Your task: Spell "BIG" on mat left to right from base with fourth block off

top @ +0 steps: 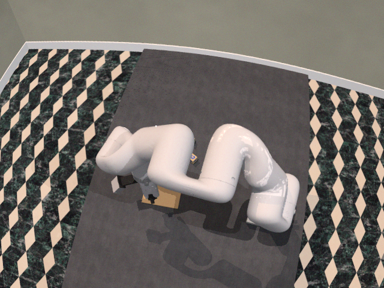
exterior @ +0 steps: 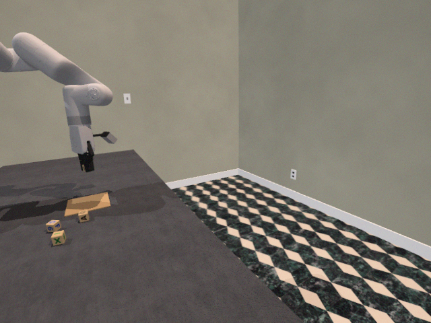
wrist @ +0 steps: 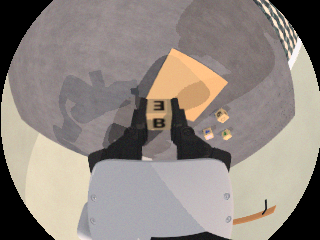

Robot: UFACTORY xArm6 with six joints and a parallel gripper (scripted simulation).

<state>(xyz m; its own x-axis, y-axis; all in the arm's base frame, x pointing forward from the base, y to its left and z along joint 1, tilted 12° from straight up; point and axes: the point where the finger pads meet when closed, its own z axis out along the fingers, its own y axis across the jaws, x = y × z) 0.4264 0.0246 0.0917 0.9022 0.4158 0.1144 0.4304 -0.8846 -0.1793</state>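
My gripper (top: 152,200) (exterior: 87,169) (wrist: 159,107) is shut on a wooden block (wrist: 159,120) with black letters, "E" and "B" on the two faces in the wrist view. It holds this block high above the tan mat (top: 170,201) (exterior: 88,202) (wrist: 175,67), which lies flat and bare. A block with a blue "G" on top (top: 193,157) (exterior: 53,225) (wrist: 208,134) stands off the mat. Close to it is a block with a green "X" on one side (exterior: 58,238) (wrist: 226,134) and a green mark on top. A block with a black "A" on one side (exterior: 83,217) (wrist: 222,115) stands beside the mat's edge.
The dark table (top: 216,93) (exterior: 139,264) (wrist: 50,65) carries the mat and loose blocks. In the top view the arm (top: 173,149) covers part of the mat and the "A" block, and nearly all of the "X" block. The checkered floor (exterior: 313,267) lies beyond the table's edge.
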